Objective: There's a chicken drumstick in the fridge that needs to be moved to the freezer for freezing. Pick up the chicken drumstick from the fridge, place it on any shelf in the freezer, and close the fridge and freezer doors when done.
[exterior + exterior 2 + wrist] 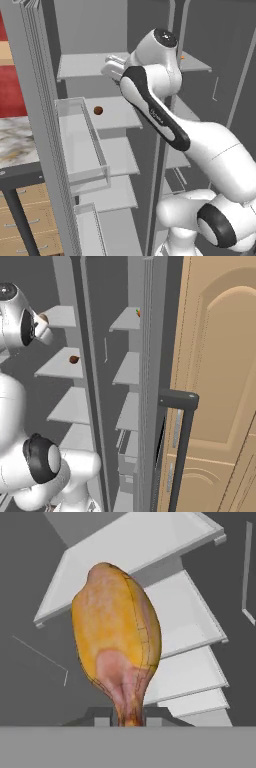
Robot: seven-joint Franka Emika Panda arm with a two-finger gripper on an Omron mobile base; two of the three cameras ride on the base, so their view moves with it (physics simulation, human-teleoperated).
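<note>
Fingers [102, 714]: two dark tips clenched on the narrow bone end of the chicken drumstick [116, 634], which rises golden above them. Drumstick: held in the air in front of the fridge's broad pale shelves [185, 614]. Small dark red-brown ball [98, 110]: resting on a fridge shelf. Fridge door [37, 100]: open, with clear inner bins [82, 145].

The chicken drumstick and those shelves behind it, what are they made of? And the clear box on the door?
The chicken drumstick looks like cooked meat: matte golden-orange skin with pinkish patches, narrowing to a bony end in the gripper. The shelves look like smooth pale grey plastic or painted metal; flat and even, hard to say which. The door bin seems clear plastic or glass, since you see through it.
</note>
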